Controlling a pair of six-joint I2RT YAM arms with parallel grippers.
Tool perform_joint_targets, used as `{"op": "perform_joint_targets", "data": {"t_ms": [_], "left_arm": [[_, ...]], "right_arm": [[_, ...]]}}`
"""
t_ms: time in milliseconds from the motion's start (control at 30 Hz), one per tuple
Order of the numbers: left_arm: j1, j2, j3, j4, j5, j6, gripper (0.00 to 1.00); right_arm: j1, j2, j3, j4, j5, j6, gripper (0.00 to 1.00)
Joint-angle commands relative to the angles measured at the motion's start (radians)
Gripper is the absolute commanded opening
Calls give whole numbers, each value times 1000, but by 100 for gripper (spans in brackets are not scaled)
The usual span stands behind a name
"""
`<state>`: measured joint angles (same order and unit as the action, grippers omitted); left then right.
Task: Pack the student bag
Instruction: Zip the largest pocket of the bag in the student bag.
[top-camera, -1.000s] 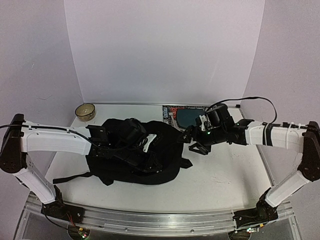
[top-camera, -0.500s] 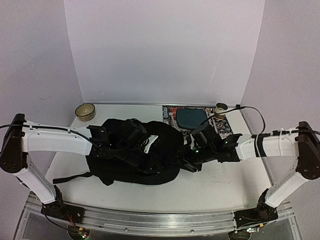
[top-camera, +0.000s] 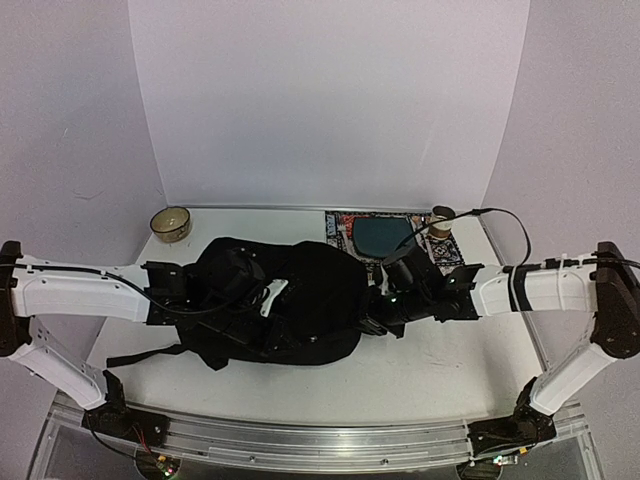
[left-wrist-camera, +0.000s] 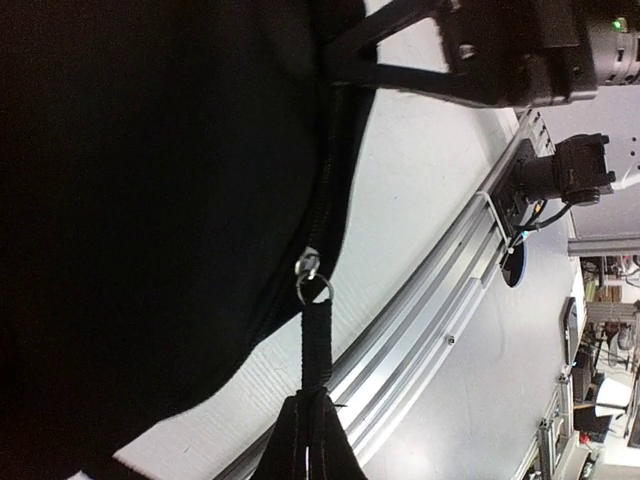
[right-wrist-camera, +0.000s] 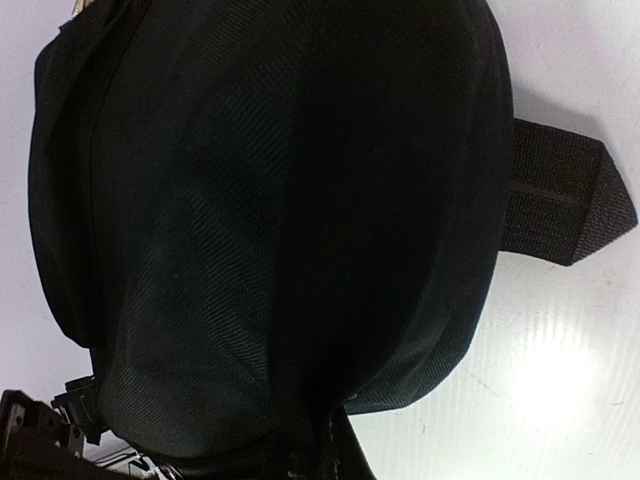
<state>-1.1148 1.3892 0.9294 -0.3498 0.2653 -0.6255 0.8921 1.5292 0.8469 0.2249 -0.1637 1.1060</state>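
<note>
White table (top-camera: 440, 350), mid-frame: right hand (top-camera: 372, 320) has just pinched the backpack (top-camera: 310, 300) edge; left hand (left-wrist-camera: 308, 450) keeps gripping the zipper pull (left-wrist-camera: 317, 340), so zipping looks ready to proceed.

The student bag (top-camera: 310, 300) is matt black woven cloth with a fine weave; its webbing strap (right-wrist-camera: 565, 205) is ribbed. The zip ring (left-wrist-camera: 313, 290) is bright metal, and its pull tab (left-wrist-camera: 317, 340) is cloth. The worktop (right-wrist-camera: 560, 380) is smooth, white and slightly glossy.

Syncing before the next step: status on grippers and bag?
Left gripper shut on the zipper pull. Right gripper shut on fabric at the student bag's end. Bag lies flat mid-table. Bowl and book sit behind it, not blocking.
</note>
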Motion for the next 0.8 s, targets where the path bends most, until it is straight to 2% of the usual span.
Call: {"op": "perform_joint_targets", "data": {"t_ms": [0, 200, 500, 767], "left_arm": [[-7, -174, -71, -168, -103, -89, 0], [-5, -346, -124, -300, -223, -193, 0], [-5, -337, -157, -334, -205, -216, 0], [-5, -487, -167, -373, -249, -252, 1]], "right_arm": [[-81, -89, 20, -146, 105, -85, 0], [-119, -130, 16, -194, 76, -161, 0], [-92, -164, -25, -220, -34, -203, 0], [-48, -294, -61, -363, -66, -217, 0]]}}
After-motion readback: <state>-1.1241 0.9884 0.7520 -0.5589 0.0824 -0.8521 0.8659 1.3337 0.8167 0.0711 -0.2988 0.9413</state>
